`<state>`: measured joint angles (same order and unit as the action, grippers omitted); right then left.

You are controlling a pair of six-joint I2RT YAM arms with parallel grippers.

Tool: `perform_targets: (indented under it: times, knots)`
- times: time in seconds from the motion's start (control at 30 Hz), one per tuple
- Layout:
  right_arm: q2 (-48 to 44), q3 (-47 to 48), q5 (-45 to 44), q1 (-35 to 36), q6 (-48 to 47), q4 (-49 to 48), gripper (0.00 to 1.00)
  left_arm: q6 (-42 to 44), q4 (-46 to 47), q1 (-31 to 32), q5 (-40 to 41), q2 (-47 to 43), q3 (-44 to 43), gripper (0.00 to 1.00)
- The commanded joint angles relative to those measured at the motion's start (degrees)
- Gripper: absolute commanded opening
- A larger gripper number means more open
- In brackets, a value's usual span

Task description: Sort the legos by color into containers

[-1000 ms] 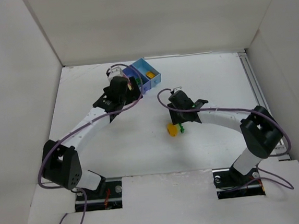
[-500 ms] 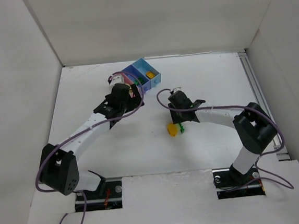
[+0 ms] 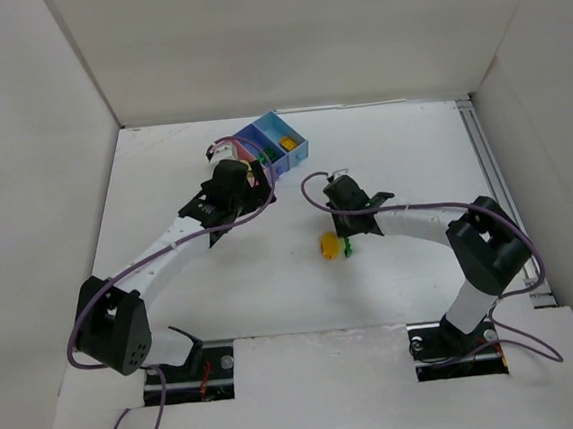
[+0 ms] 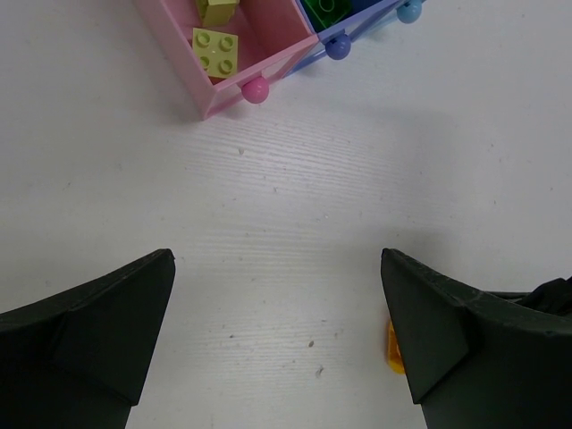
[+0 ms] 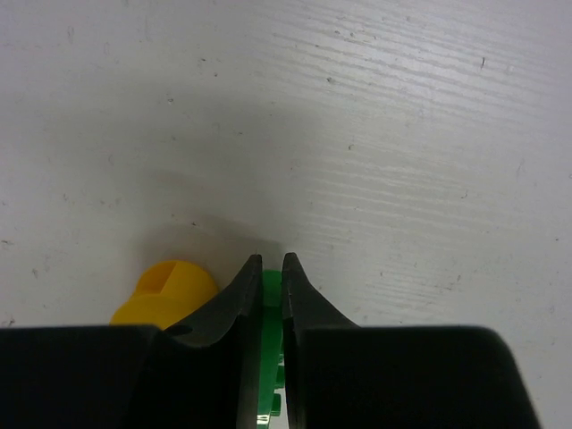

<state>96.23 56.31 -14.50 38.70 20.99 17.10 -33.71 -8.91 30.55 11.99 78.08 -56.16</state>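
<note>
Beside orange lego [image 5: 165,290], jaws pinch green lego [image 5: 271,366]

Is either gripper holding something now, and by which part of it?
The right gripper holds a green lego, pinched across its thin width. The left gripper is open, holding nothing.

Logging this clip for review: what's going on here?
The right gripper is shut on a green lego down at the table, right beside an orange-yellow piece. The left gripper hangs open and empty near the pink bin, which holds pale yellow-green bricks.
</note>
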Motion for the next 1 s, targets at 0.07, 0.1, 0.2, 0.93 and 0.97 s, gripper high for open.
perform_targets:
  times: [0.07,0.1,0.2,0.93,0.97]
  knots:
    - [-2.7,1.16,-0.53,-0.11,0.8,0.12,0.0,1.98,0.9,0.3,-2.13,-1.97,-1.06,1.0]
    - [-3.49,1.17,-0.53,-0.11,0.28,0.12,0.0,2.59,1.69,0.3,-3.19,-1.97,-0.53,1.0]
    - [-5.34,3.44,-0.53,-0.11,-1.3,1.35,0.0,6.63,4.06,0.3,-10.91,-1.97,-0.53,1.0]
    - [-14.31,13.82,6.24,-0.64,-9.13,5.05,0.0,7.88,31.14,2.15,-62.17,6.37,3.87,1.0]
    - [-14.31,13.82,6.24,-0.64,-9.13,5.05,0.0,7.87,31.14,2.15,-62.17,7.16,3.87,1.0]
